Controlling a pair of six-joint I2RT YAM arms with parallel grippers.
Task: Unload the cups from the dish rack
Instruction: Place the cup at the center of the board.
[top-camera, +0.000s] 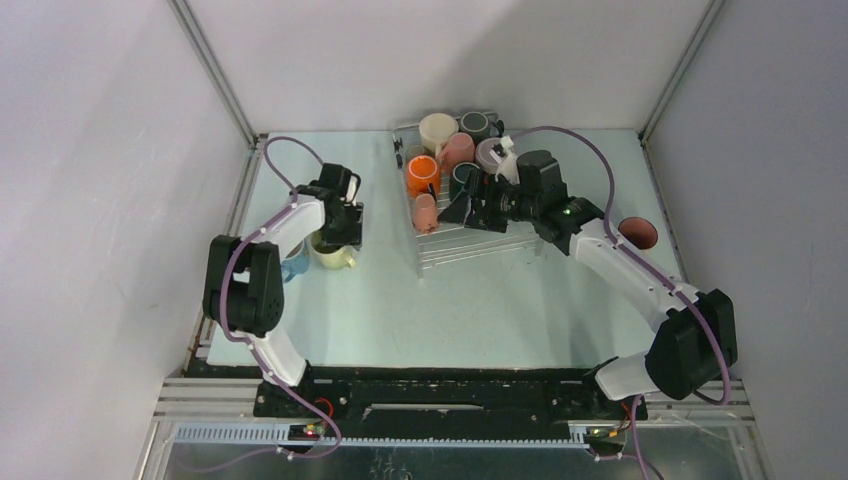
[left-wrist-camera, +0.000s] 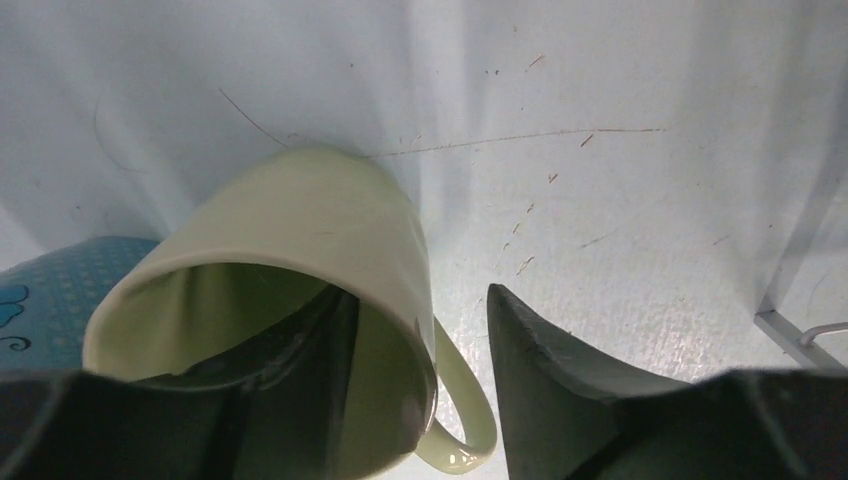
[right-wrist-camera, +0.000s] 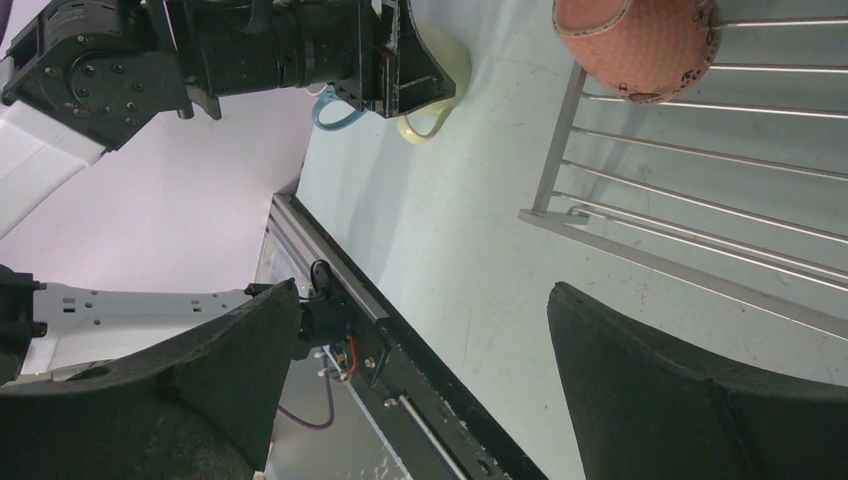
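Left tool (left-wrist-camera: 415, 330) half-spread astride rim of pale green mug (left-wrist-camera: 300, 210); right tool (right-wrist-camera: 420, 300) wide apart, empty, by the dish rack (right-wrist-camera: 680, 270).

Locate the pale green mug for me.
In the top view the pale green mug sits on the table at the left, beside the blue mug, the left claw straddling its rim.

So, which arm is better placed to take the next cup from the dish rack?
Right. The right gripper, open, hangs over the dish rack beside the pink cup. The left gripper is across the table, straddling the wall of the pale green mug.
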